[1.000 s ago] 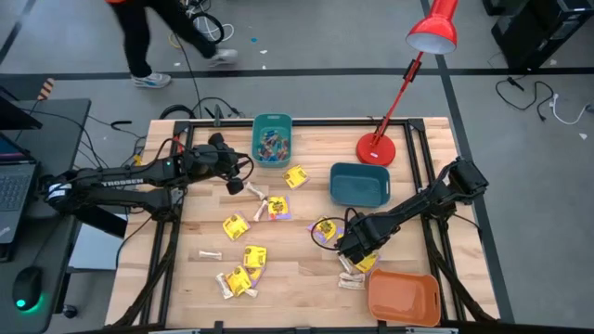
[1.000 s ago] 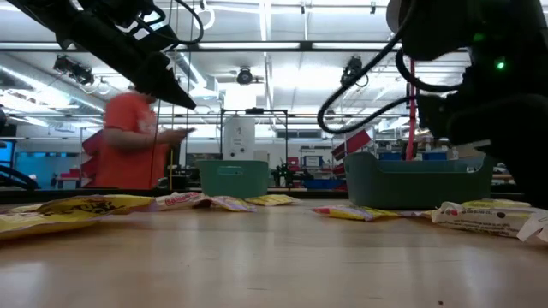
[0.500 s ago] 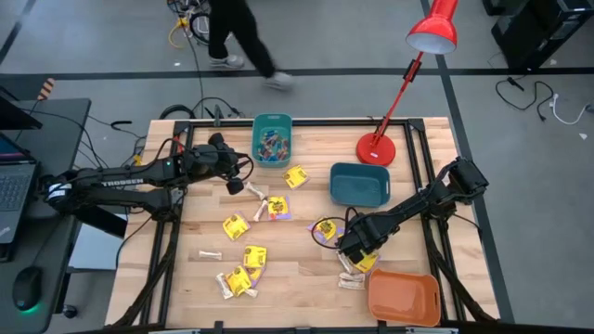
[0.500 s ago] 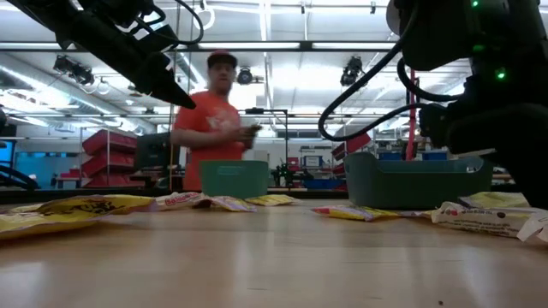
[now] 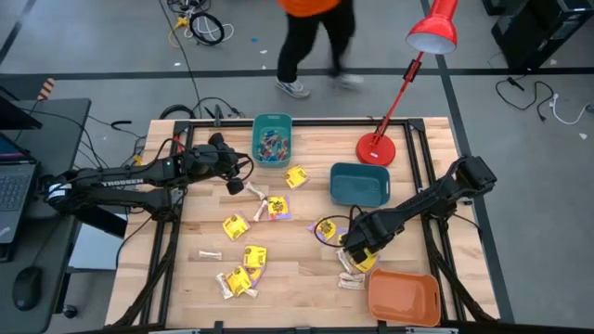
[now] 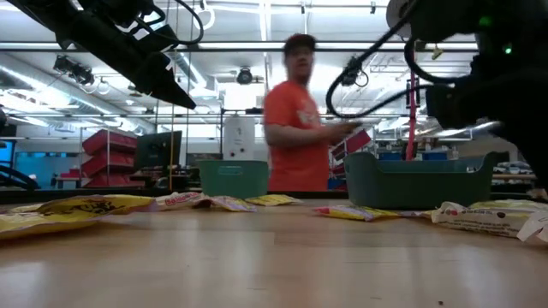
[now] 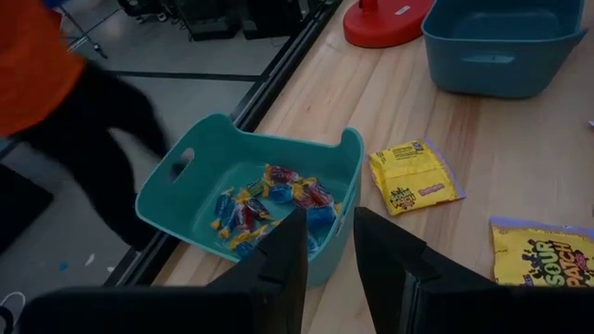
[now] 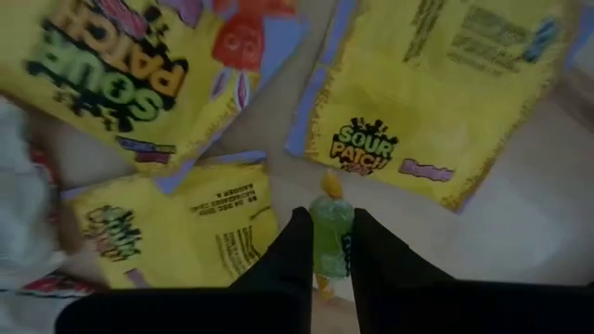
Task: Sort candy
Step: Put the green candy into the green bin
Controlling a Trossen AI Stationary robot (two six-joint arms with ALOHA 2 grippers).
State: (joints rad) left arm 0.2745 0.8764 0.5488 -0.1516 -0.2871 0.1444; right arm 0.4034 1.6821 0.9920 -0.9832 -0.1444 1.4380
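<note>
My right end effector [image 8: 323,243] pinches a small green candy [image 8: 329,232] between its fingers, low centre of the wrist frame. Yellow packets [image 8: 436,83] lie flat on the table [image 5: 297,269] just beyond. My left end effector [image 7: 327,243], fingers slightly parted and empty, hovers beside the teal bin [image 7: 200,186] holding small wrapped pieces [image 7: 278,190].

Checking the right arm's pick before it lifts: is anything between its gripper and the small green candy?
Nothing visible. The right gripper has its fingers on either side of the small green candy, closed against it. Yellow Sour Patch packets lie close around on the table, not between fingers and candy.
</note>
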